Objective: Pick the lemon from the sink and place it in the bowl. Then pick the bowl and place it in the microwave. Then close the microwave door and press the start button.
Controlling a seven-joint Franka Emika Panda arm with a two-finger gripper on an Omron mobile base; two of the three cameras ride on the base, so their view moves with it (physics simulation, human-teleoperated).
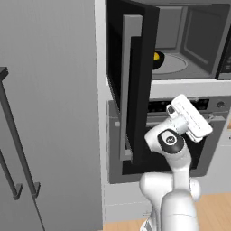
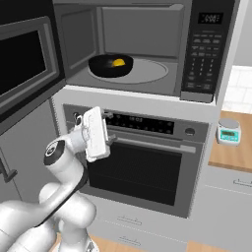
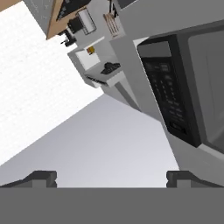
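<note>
The microwave [image 2: 138,49] sits built in above the oven [image 2: 142,162], cavity exposed, because the microwave door [image 1: 133,85] is swung wide out to the left on its side hinge; closing it looks like the step in hand. The arm is folded low in front of the oven, hand below the cavity floor, probably pulled clear of the opening so it can get around to the door's outer face. The bowl [image 2: 110,65] rests on the left part of the glass turntable [image 2: 147,71] with the lemon [image 2: 118,62] inside it, so the carry steps look done; door and start press remain. The gripper [image 3: 111,177] is empty, finger tips spread far apart at the bottom corners of the hand view, nothing between them. Left base view gives the door nearly edge-on with its long grey outer handle, and the door hides most of the bowl, only a sliver of yellow past its edge. Right base view gives the full cavity, bowl and lemon plainly, plus the button panel [image 2: 204,49] on the right and a small scale [image 2: 229,131] on the wooden counter [image 2: 231,152] further right, while the door there is only a dark window at the left edge. Hand view is rolled hard and looks up past the panel toward distant counter clutter, too small to identify.
</note>
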